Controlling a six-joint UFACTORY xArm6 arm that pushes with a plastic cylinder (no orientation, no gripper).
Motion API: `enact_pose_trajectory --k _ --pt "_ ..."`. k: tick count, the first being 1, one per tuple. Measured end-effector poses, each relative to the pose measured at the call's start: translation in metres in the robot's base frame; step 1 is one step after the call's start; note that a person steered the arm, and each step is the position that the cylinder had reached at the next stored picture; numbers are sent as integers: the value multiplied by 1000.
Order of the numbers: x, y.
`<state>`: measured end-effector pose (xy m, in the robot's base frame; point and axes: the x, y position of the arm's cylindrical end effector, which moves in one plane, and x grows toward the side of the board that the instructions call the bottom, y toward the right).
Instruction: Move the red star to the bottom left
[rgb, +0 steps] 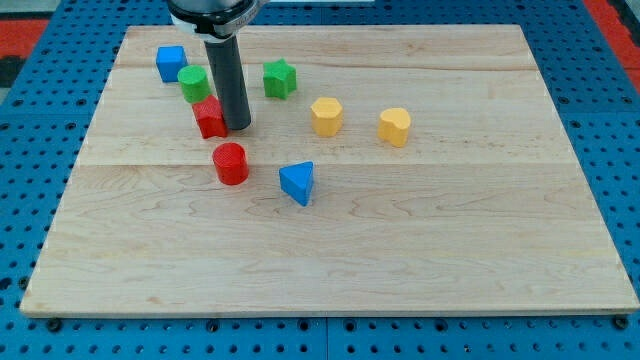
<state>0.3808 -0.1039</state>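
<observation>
The red star (210, 118) sits in the upper-left part of the wooden board (420, 240), and every place below is given from it. Its right side is hidden by the rod, so neither the way its arms point nor any long axis can be made out.

My tip (237, 126) rests on the board, touching or just beside the star's right edge; it is a plain rod end that holds nothing.

Counted by kind, there are two red blocks, two green, two blue and two yellow. The red cylinder (230, 163) lies just below the star. The green cylinder (194, 84) sits just above it, touching or nearly so. The blue cube (171, 63) is farther up and to the left. The green star (280, 78) is up and to the right, beyond the rod. The blue triangle (297, 183) is down and to the right. The yellow hexagon (326, 116) lies to the right, and the yellow heart-like block (395, 126) is farther right.
</observation>
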Motion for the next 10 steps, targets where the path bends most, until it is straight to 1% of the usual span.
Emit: enact_pose_trajectory --k 1,2,3,4,5,6,8,9,10 --pt "23 -5" --pt "16 -31" --pt "4 -41" --pt "-19 -9" --pt "-57 -42" --pt "-45 -67" --pt "23 -77" --pt "-15 -77" --pt "27 -109"
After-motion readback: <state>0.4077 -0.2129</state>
